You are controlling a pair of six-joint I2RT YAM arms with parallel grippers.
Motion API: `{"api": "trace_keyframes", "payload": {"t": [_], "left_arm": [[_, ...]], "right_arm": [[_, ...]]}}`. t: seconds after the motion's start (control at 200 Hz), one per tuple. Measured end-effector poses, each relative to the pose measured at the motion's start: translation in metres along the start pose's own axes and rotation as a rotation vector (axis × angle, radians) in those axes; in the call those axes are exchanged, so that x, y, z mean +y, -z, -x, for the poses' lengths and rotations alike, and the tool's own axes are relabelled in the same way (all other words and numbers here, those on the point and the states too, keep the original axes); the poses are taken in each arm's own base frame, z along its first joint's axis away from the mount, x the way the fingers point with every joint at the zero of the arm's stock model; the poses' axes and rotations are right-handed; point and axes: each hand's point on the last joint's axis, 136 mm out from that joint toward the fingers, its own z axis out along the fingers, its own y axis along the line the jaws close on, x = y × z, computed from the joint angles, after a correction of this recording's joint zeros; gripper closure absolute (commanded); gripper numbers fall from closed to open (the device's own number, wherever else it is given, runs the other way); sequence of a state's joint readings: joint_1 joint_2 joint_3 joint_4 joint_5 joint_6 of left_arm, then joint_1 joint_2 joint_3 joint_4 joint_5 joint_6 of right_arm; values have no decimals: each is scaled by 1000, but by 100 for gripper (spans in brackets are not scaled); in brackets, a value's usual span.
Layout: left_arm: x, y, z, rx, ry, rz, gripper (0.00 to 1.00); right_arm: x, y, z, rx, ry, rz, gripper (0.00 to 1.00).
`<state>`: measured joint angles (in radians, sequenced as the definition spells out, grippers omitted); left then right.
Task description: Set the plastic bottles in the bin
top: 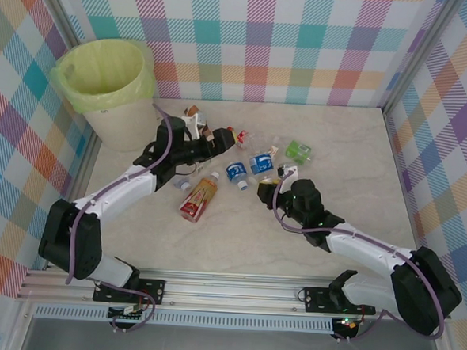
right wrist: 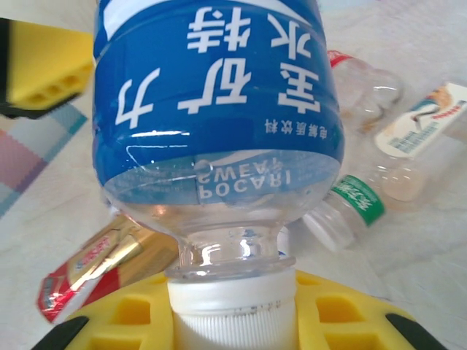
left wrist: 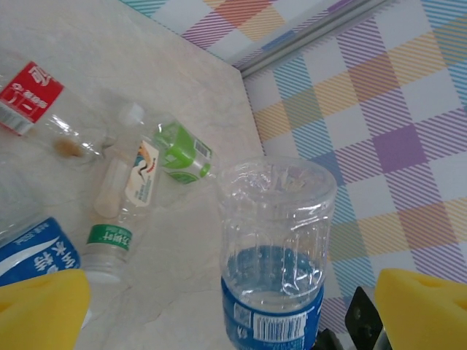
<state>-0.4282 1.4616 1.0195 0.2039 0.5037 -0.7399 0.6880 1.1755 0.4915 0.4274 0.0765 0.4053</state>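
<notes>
left pincer (left wrist: 233, 295) open astride blue-label bottle (left wrist: 277, 240) (base pointing away), right pincer (top: 261, 192) gripping bottle at neck and cap, Pocari bottle (right wrist: 219, 109) cap toward camera

Under me: bench (top: 292, 250), pale cream, marbled veining. In my wrist views, same stone-look surface (left wrist: 109, 44) (right wrist: 408, 277). Around bench on three sides: plaid wall panels (top: 289, 43), pastel pink, teal, orange, purple checks. Grey metal post (top: 419, 58) at far right corner. Ribbed aluminium rail (top: 234, 290) along near edge.

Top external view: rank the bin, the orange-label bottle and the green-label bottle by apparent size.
1. bin, by far the largest.
2. orange-label bottle.
3. green-label bottle; it looks shorter, though it may be foreshortened.
</notes>
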Motion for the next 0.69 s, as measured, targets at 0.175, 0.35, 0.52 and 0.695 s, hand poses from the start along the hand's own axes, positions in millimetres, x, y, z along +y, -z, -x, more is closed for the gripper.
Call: {"api": "trace_keyframes", "payload": {"t": [0.175, 0.35, 0.52, 0.695], "left_arm": [[-9, -20, -9, 26, 6, -49, 0], [-24, -34, -20, 52, -18, -87, 0], [-25, -38, -20, 23, -26, -70, 3], [-24, -39, -16, -3, -40, -59, 20]], "right_arm": [[13, -5, -3, 13, -24, 79, 77], [24, -11, -9, 39, -45, 128, 77], [33, -13, -6, 21, -73, 170, 76], [44, -14, -1, 8, -84, 209, 76]]}}
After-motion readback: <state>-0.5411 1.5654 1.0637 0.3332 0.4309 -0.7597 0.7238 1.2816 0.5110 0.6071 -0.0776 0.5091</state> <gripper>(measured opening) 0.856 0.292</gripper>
